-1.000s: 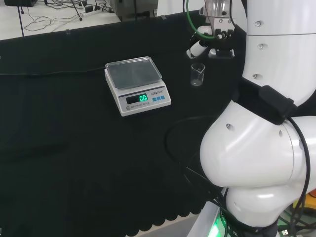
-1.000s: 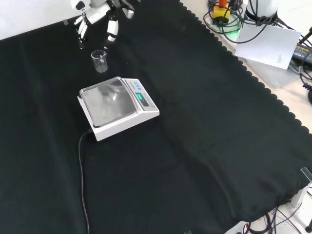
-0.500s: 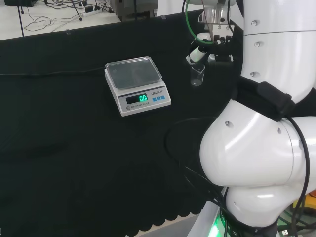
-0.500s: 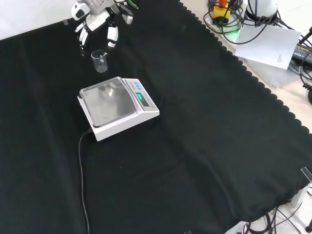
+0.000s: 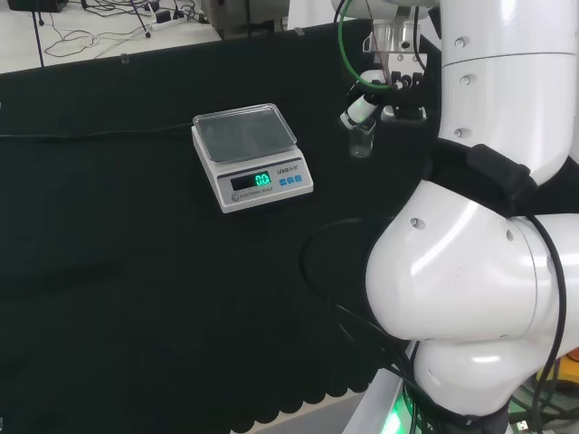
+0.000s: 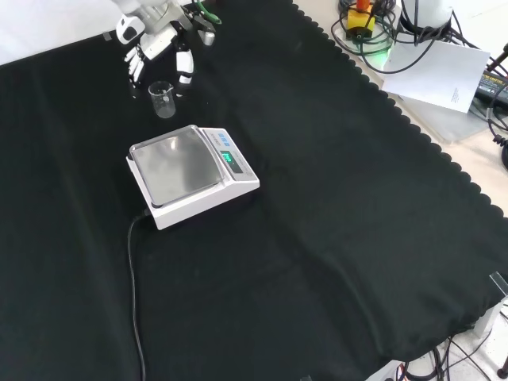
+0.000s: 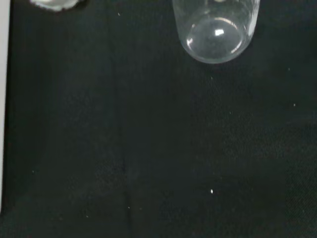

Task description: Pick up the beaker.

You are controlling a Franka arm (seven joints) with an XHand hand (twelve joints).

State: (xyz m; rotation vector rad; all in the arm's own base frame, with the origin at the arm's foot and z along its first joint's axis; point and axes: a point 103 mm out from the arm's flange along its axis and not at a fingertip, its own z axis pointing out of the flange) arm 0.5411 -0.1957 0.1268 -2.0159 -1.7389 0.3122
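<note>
Beaker [image 6: 161, 99] stands upright on the worktop [image 6: 333, 206], unmoved, at 11 o'clock of the scale [image 6: 190, 175] in front view. Robot hand [image 6: 159, 49] has descended since earlier; fingers [image 6: 184, 65] spread apart, flanking the rim, contact unclear.

Scale [image 6: 190, 173] near beaker [image 6: 162, 99], apart.

In the head view, a finger of the hand [image 5: 358, 108] covers the top of the beaker [image 5: 363, 144]. In the wrist view the beaker [image 7: 216, 30] is cut off at its rim. In the front view, the hand [image 6: 163, 49] is cut off at the wrist.
</note>
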